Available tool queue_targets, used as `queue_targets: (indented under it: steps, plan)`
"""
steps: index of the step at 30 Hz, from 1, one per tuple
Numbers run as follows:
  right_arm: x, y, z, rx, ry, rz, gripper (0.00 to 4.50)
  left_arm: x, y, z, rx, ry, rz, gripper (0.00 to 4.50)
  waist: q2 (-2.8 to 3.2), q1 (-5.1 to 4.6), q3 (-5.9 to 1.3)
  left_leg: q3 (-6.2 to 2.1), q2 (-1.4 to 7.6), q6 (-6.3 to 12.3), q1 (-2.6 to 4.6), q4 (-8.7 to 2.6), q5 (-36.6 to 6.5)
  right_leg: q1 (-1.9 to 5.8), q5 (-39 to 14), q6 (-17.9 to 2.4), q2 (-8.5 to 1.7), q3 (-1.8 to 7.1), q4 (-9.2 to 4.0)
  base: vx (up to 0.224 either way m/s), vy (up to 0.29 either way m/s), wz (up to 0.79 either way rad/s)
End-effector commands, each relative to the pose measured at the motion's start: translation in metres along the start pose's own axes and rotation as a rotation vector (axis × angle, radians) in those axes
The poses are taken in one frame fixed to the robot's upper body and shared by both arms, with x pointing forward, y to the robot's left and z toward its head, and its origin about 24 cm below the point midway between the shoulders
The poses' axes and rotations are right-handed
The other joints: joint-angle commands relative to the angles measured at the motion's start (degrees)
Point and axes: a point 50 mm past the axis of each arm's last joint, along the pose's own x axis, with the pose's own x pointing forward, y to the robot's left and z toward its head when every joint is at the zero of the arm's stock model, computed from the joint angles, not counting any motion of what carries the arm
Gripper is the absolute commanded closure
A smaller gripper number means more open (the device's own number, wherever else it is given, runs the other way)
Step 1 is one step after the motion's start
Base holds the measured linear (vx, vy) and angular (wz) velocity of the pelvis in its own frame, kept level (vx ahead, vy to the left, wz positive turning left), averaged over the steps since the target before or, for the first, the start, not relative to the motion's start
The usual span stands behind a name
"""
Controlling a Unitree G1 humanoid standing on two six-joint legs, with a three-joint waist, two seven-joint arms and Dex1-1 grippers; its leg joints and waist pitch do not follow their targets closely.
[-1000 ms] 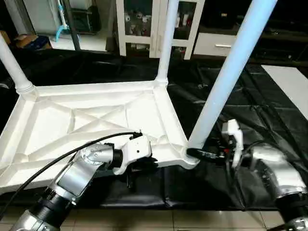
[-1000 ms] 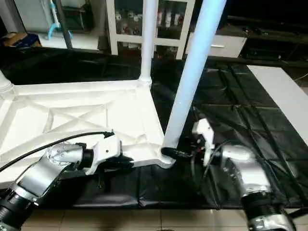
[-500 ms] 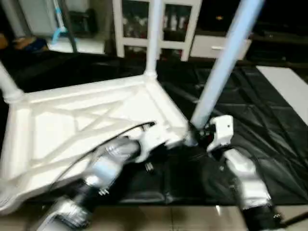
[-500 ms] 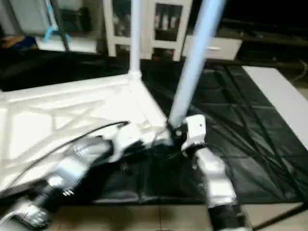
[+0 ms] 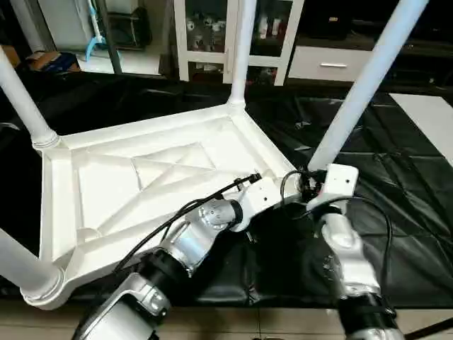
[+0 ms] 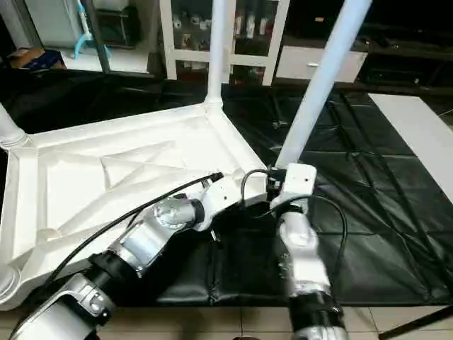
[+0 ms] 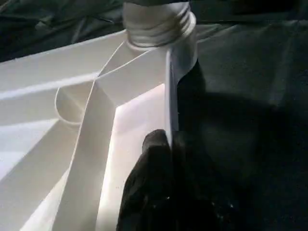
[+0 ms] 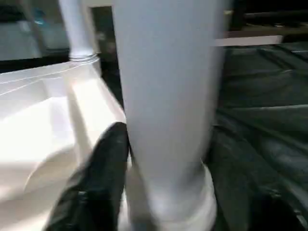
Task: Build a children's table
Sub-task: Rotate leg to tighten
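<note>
The children's table lies upside down on the black cover, its white ribbed tabletop [image 5: 141,177] facing up. Legs stand in its corner sockets: far left [image 5: 21,99], far right [image 5: 243,57], near right [image 5: 361,92] and near left [image 5: 18,265]. My left gripper [image 5: 276,200] is at the near right corner, shut on the tabletop's rim [image 7: 169,96], with one finger [image 7: 151,149] inside the wall. My right gripper [image 5: 309,185] holds the near right leg [image 8: 168,96] just above its socket, and a black finger [image 8: 103,168] presses against its side.
The black cover [image 5: 410,212] spreads wrinkled to the right of the table. A white slab [image 5: 432,120] lies at the far right. A white glass-door cabinet [image 5: 212,35] stands behind. Tiled floor [image 5: 283,322] runs along the near edge.
The tabletop has turned on the cover. Its near right corner has swung away from me and the near left leg has come into sight. Both grippers moved with that corner, closer together.
</note>
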Motion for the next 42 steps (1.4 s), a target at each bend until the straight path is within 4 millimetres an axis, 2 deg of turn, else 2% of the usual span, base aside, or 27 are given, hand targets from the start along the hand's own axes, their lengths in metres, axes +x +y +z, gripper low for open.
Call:
queue_targets:
  steps: [1, 2, 3, 7, 8, 9, 10, 11, 12, 13, 14, 15, 16, 17, 18, 19, 20, 21, 22, 24, 25, 28, 31, 37, 42]
  plan:
    - [-0.005, -0.001, 0.005, -0.009, -0.022, 0.036, 1.71, -0.008, 0.018, -0.011, -0.016, 0.018, 0.111, 4.5, -1.35, -0.1, -3.22, -1.49, 2.5, 5.49, -0.81, -4.43, -10.46, 3.25, -13.91, -10.19, -2.98, 1.06, -3.04, 0.0, 0.0, 0.0]
    - [-0.009, -0.003, 0.006, -0.025, -0.019, 0.045, 1.71, -0.009, 0.018, -0.013, -0.016, 0.022, 0.109, 4.5, -0.95, -0.03, -3.24, -1.68, 2.55, 4.98, -0.74, -4.41, -10.06, 3.25, -15.31, -9.8, -3.16, 0.96, -2.99, 0.0, 0.0, 0.0]
    - [-0.012, -0.005, 0.006, -0.036, -0.017, 0.052, 1.49, -0.01, 0.019, -0.014, -0.016, 0.025, 0.107, 4.5, -0.85, 0.01, -3.24, -1.48, 2.66, 4.96, 0.0, -4.17, -10.57, 2.65, -15.37, -9.94, -2.92, 1.09, -3.2, 0.0, 0.0, 0.0]
    - [-0.027, -0.006, 0.007, -0.13, -0.023, 0.151, 1.26, -0.01, 0.018, -0.015, 0.0, 0.011, 0.075, 4.5, -1.01, 0.04, -3.08, -1.26, 2.73, 5.62, 0.2, -4.12, -11.7, 2.39, -15.77, -10.78, -2.93, 1.19, -3.38, 0.0, 0.0, 0.0]
    - [-0.031, -0.007, 0.006, -0.158, -0.02, 0.166, 1.05, -0.01, 0.018, -0.015, 0.008, 0.004, 0.061, 4.5, -1.06, 0.02, -2.91, -1.23, 2.7, 5.57, 0.14, -4.17, -12.41, 2.35, -16.78, -10.53, -2.88, 1.22, -3.49, 0.0, 0.0, 0.0]
    - [-0.037, -0.006, 0.001, -0.191, 0.009, 0.225, 1.05, -0.009, 0.016, -0.014, 0.028, -0.011, 0.023, 4.5, -1.03, 0.08, -2.88, -1.24, 2.67, 5.55, 0.13, -4.22, -12.88, 2.28, -17.54, -10.31, -2.87, 1.23, -3.62, 0.0, 0.0, 0.0]
    - [-0.046, -0.004, -0.008, -0.208, 0.065, 0.299, 1.05, -0.007, 0.013, -0.011, 0.057, -0.029, -0.03, 4.5, -0.47, 0.1, -2.75, -1.25, 2.6, 5.33, 0.31, -4.31, -14.54, 2.1, -19.38, -9.65, -2.64, 1.2, -4.17, 0.0, 0.0, 0.0]
    - [-0.048, -0.003, -0.01, -0.208, 0.084, 0.323, 1.05, -0.007, 0.012, -0.011, 0.067, -0.035, -0.046, 4.5, -0.67, 0.21, -2.78, -1.27, 2.73, 5.11, 0.44, -4.26, -15.3, 2.11, -19.83, -9.55, -2.68, 1.24, -4.07, 0.0, 0.0, 0.0]
    - [-0.05, -0.002, -0.013, -0.204, 0.106, 0.348, 1.05, -0.006, 0.011, -0.01, 0.079, -0.042, -0.062, 4.5, -0.5, 0.14, -2.6, -1.35, 2.78, 4.71, 0.36, -4.51, -16.74, 1.99, -20.65, -9.88, -2.7, 1.32, -4.2, 0.0, 0.0, 0.0]
    - [-0.053, 0.0, -0.017, -0.199, 0.138, 0.38, 1.05, -0.006, 0.007, -0.007, 0.102, -0.064, -0.107, 4.5, -0.67, 0.18, -2.62, -1.46, 2.73, 4.43, 0.31, -4.55, -17.75, 2.09, -21.98, -9.77, -2.83, 1.28, -4.3, 0.0, 0.0, 0.0]
    - [-0.056, 0.002, -0.02, -0.201, 0.169, 0.411, 1.05, -0.005, 0.003, -0.005, 0.124, -0.079, -0.151, 4.5, -0.02, 0.22, -2.59, -1.55, 2.85, 3.92, 0.57, -4.64, -18.65, 1.79, -22.79, -9.78, -2.87, 1.36, -4.34, 0.0, 0.0, 0.0]
    - [-0.061, 0.006, -0.024, -0.221, 0.206, 0.463, 1.05, -0.004, -0.003, 0.0, 0.168, -0.11, -0.22, 4.5, 0.0, 0.12, -2.42, -1.58, 2.93, 3.36, 0.72, -4.77, -19.96, 1.61, -23.53, -9.64, -2.68, 1.26, -4.66, 0.0, 0.0, 0.0]
    - [-0.062, 0.007, -0.025, -0.226, 0.212, 0.476, 1.05, -0.004, -0.004, 0.001, 0.177, -0.117, -0.239, 4.5, 0.32, 0.29, -2.42, -1.58, 3.02, 2.97, 1.07, -4.77, -20.54, 1.44, -23.65, -9.64, -2.72, 1.3, -4.72, 0.0, 0.0, 0.0]
    - [-0.065, 0.008, -0.028, -0.243, 0.233, 0.491, 1.05, -0.003, -0.007, 0.005, 0.214, -0.141, -0.27, 4.5, 0.52, 0.55, -2.4, -1.34, 3.08, 2.53, 1.71, -4.65, -21.61, 0.91, -23.09, -9.88, -2.58, 1.44, -4.91, 0.0, 0.0, 0.0]
    - [-0.067, 0.009, -0.03, -0.257, 0.249, 0.5, 1.05, -0.002, -0.01, 0.008, 0.245, -0.163, -0.296, 4.5, 0.31, 0.65, -2.34, -1.24, 3.08, 2.2, 1.66, -4.71, -22.15, 0.91, -22.75, -10.06, -2.51, 1.54, -4.86, 0.0, 0.0, 0.0]
    - [-0.067, 0.01, -0.031, -0.26, 0.252, 0.501, 1.05, -0.002, -0.01, 0.009, 0.252, -0.168, -0.302, 4.5, 0.62, 0.81, -2.4, -1.28, 3.08, 2.02, 1.63, -4.76, -22.12, 1.0, -22.59, -10.05, -2.58, 1.61, -4.79, 0.0, 0.0, 0.0]
    - [-0.067, 0.01, -0.031, -0.257, 0.252, 0.5, 1.05, -0.001, -0.011, 0.01, 0.261, -0.17, -0.311, 4.5, 0.5, 0.99, -2.48, -1.29, 3.21, 1.74, 1.49, -4.84, -21.53, 1.18, -21.5, -10.15, -2.67, 1.68, -4.59, 0.0, 0.0, 0.0]
    - [-0.068, 0.009, -0.031, -0.256, 0.255, 0.493, 1.05, -0.001, -0.013, 0.012, 0.273, -0.189, -0.337, 4.5, 0.89, 1.24, -2.54, -1.34, 3.21, 1.63, 1.53, -4.88, -21.02, 1.21, -20.75, -10.19, -2.72, 1.69, -4.52, 0.0, 0.0, 0.0]
    - [-0.069, 0.008, -0.031, -0.255, 0.258, 0.487, 1.05, 0.0, -0.015, 0.016, 0.287, -0.215, -0.371, 4.5, 1.0, 1.37, -2.7, -1.25, 3.3, 1.38, 1.61, -4.86, -20.04, 1.24, -18.17, -10.68, -2.67, 1.73, -4.24, 0.0, 0.0, 0.0]
    - [-0.069, 0.007, -0.031, -0.257, 0.259, 0.485, 1.05, 0.001, -0.016, 0.017, 0.29, -0.224, -0.38, 4.5, 0.75, 1.41, -2.82, -1.1, 3.24, 2.01, 1.25, -4.75, -17.75, 1.61, -13.93, -11.55, -2.61, 1.73, -3.79, 0.0, 0.0, 0.0]
    - [-0.069, 0.005, -0.032, -0.264, 0.268, 0.474, 1.05, 0.001, -0.018, 0.022, 0.294, -0.254, -0.392, 4.5, 0.79, 1.24, -2.93, -1.34, 3.21, 2.53, 0.59, -4.85, -15.9, 2.29, -11.96, -11.91, -2.86, 1.62, -3.35, 0.0, 0.0, 0.0]
    - [-0.07, 0.005, -0.033, -0.267, 0.28, 0.478, 1.05, 0.003, -0.019, 0.027, 0.305, -0.291, -0.398, 4.5, 0.76, 1.05, -3.1, -1.28, 3.15, 3.83, 0.48, -4.49, -14.07, 2.6, -9.54, -12.89, -3.12, 1.56, -3.08, 0.0, 0.0, 0.0]
    - [-0.07, 0.005, -0.033, -0.268, 0.283, 0.482, 1.05, 0.003, -0.02, 0.03, 0.306, -0.326, -0.404, 4.5, 0.6, 1.16, -3.05, -1.19, 3.19, 4.62, 0.54, -4.37, -13.79, 2.6, -10.54, -13.26, -3.19, 1.56, -3.2, 0.0, 0.0, 0.0]
    - [-0.071, 0.008, -0.035, -0.279, 0.294, 0.486, 1.05, -0.002, -0.029, 0.045, 0.349, -0.493, -0.503, 4.5, 0.49, 1.29, -2.89, -1.26, 3.15, 4.17, 0.54, -4.49, -15.52, 2.42, -15.78, -12.0, -3.28, 1.57, -3.61, 0.0, 0.0, 0.0]
    - [-0.071, 0.009, -0.035, -0.292, 0.294, 0.49, 1.05, -0.001, -0.03, 0.048, 0.396, -0.502, -0.506, 4.5, 0.63, 1.25, -3.05, -1.31, 3.21, 4.45, 0.51, -4.45, -14.47, 2.5, -13.21, -12.33, -3.23, 1.5, -3.31, 0.0, 0.0, 0.0]
